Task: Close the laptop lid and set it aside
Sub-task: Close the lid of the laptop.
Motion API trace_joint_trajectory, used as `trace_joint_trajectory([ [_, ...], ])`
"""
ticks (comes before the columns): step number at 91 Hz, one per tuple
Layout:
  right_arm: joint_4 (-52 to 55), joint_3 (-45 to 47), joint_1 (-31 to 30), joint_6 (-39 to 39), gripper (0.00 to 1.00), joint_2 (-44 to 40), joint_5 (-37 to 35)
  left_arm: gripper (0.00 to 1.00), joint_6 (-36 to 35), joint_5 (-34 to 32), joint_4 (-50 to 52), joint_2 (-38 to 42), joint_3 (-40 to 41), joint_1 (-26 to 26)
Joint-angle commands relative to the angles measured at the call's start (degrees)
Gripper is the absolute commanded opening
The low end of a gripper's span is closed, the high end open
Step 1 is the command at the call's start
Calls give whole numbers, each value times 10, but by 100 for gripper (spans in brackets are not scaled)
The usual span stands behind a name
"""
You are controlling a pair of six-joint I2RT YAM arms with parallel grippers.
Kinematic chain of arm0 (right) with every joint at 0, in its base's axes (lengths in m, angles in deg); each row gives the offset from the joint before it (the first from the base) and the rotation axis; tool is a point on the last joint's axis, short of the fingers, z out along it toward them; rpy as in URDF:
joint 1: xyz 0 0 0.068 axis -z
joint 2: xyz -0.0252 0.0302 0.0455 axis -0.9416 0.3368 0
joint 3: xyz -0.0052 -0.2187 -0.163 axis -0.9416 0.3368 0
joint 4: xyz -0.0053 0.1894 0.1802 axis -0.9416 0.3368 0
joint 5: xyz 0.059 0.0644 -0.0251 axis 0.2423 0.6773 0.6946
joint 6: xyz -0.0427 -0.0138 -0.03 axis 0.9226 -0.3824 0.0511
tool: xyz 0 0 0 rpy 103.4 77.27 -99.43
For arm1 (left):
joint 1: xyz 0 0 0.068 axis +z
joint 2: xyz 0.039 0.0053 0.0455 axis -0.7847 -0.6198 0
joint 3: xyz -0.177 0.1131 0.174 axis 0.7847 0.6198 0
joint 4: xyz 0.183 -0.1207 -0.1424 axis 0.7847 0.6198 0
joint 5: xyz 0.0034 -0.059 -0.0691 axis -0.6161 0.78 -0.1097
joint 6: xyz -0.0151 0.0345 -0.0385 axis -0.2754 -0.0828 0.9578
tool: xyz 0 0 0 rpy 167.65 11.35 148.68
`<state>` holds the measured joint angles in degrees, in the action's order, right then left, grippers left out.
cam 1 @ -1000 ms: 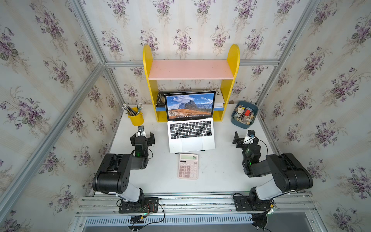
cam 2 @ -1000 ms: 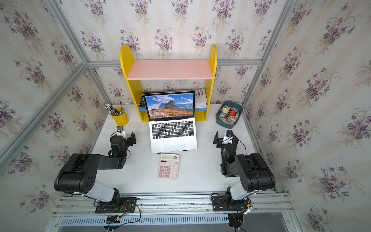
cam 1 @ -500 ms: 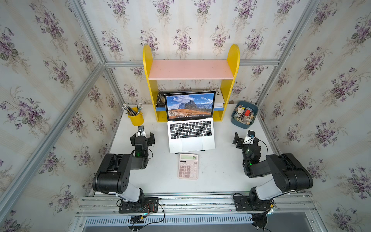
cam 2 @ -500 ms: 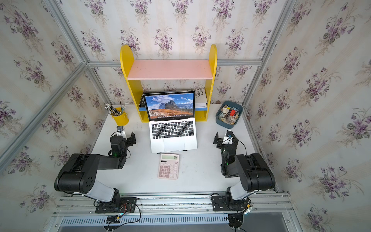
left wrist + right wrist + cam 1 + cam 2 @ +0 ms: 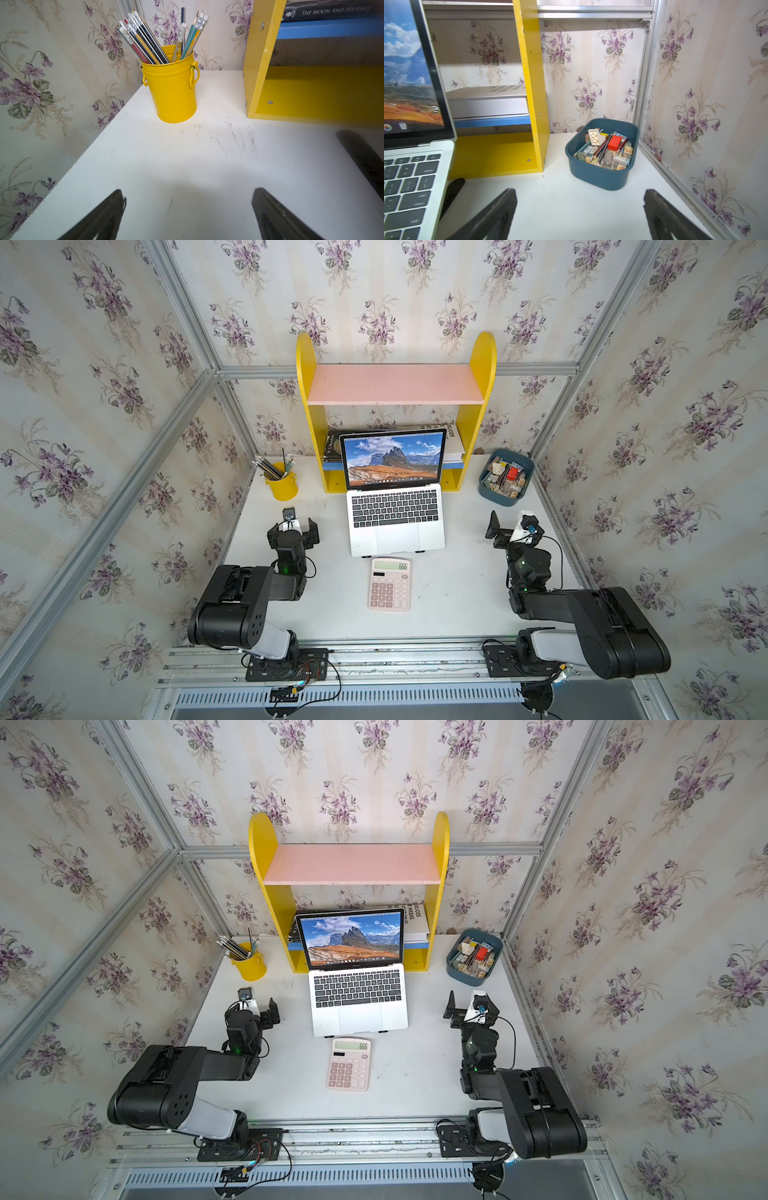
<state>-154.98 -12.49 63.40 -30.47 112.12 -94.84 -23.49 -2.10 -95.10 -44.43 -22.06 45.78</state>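
The silver laptop (image 5: 395, 526) stands open at the middle back of the white table (image 5: 457, 597), raised on a black stand. Its lid (image 5: 392, 458) is upright with a mountain picture lit on the screen. The right wrist view shows the keyboard corner (image 5: 411, 182) and the lid's edge (image 5: 431, 68). My left gripper (image 5: 293, 531) rests left of the laptop, open and empty (image 5: 188, 195). My right gripper (image 5: 514, 526) rests to the laptop's right, also open with nothing between its fingers (image 5: 579, 195). Neither touches the laptop.
A pink calculator (image 5: 389, 584) lies just in front of the laptop. Behind the laptop stands a yellow shelf (image 5: 395, 385) holding books. A yellow pencil cup (image 5: 281, 485) is at the back left, a blue bin (image 5: 505, 477) of small items at the back right. Walls close in on three sides.
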Motion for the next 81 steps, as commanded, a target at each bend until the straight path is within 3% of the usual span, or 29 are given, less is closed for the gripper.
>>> trace_joint_trajectory([
  [1,82,-19,-6,18,100,-33,47,99,-28,-42,-20,38,-1,-26],
  [11,84,-29,-6,-59,100,-63,38,99,-51,-26,56,110,-15,-36],
  [19,91,-41,-6,-104,100,-71,53,99,-23,-53,134,163,-34,-46],
  [37,158,-78,-4,-263,100,-112,106,99,206,-60,435,269,-136,-41],
  [45,297,-116,-4,-336,100,-143,78,99,277,53,484,298,-143,-12],
  [55,350,-150,-3,-347,100,-156,78,99,326,141,507,315,-147,-2],
  [66,364,-193,-4,-347,100,-143,134,99,335,197,538,305,-162,-2],
  [81,511,-342,-30,-334,100,-77,182,99,342,258,537,312,-151,-2],
])
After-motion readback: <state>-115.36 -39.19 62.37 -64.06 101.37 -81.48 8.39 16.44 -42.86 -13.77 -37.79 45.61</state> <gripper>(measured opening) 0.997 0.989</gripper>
